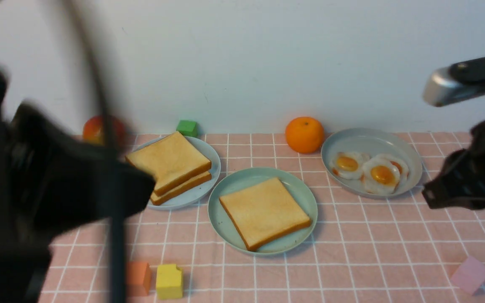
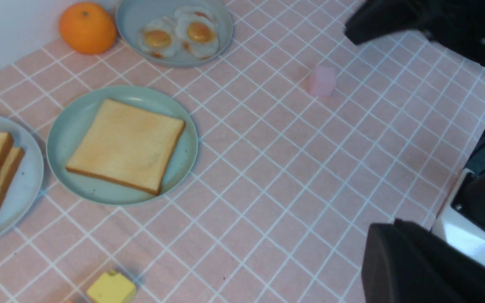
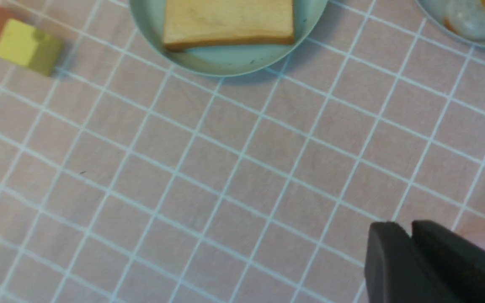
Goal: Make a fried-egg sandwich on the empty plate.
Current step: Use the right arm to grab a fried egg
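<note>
- Yellow block (image 1: 169, 281) and orange block (image 1: 138, 277) sit side by side, nearest on the pink table (image 1: 352, 252).
- The left hand (image 1: 139, 189) is blurry; I cannot tell if it is open. The right hand (image 1: 428, 198) is closed and holds nothing.
- One toast slice (image 1: 264, 211) lies flat on the green plate (image 1: 242, 179) in the middle.
- Farther back, stacked toast (image 1: 169, 162) sits on a left plate (image 1: 214, 156) and fried eggs (image 1: 371, 170) on a right plate (image 1: 369, 136).

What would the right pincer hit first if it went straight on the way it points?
Probably the bare pink checked tablecloth, short of the round mint-green plastic plate; depth is unclear.
</note>
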{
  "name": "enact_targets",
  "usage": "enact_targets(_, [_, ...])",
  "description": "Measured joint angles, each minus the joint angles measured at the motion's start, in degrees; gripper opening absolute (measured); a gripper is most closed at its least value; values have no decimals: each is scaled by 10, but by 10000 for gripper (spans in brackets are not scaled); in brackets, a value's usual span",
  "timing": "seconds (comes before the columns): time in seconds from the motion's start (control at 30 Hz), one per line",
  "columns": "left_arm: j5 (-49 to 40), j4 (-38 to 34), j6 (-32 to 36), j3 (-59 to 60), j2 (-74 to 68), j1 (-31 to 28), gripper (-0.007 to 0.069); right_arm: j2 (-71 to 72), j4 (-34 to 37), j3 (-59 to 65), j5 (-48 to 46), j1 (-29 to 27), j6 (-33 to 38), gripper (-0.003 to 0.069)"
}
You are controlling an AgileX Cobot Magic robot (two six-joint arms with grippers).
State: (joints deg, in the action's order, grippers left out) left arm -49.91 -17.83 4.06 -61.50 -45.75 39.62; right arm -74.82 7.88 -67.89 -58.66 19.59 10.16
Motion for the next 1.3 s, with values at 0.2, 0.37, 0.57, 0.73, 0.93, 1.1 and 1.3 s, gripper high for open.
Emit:
enact_targets(0.2, [147,-2,-4,191,162,0,12,-198,-75,-111,6,-34,-77,188])
enact_targets(0.37, [179,-2,-4,211,209,0,12,-321,-125,-194,7,-39,-109,295])
enact_targets(0.57, [182,-2,-4,212,204,0,12,-448,-166,-309,6,-39,-148,464])
enact_targets(0.73, [159,-2,-4,212,182,0,12,-526,-203,-392,-9,-46,-171,564])
enact_targets(0.93, [149,-2,-4,213,176,0,12,-566,-208,-424,-24,-50,-174,600])
enact_targets(1.1, [149,-2,-4,213,176,0,12,-585,-218,-428,-31,-49,-175,600])
enact_targets(1.3, [149,0,-4,213,176,0,12,-588,-224,-432,-35,-46,-175,587])
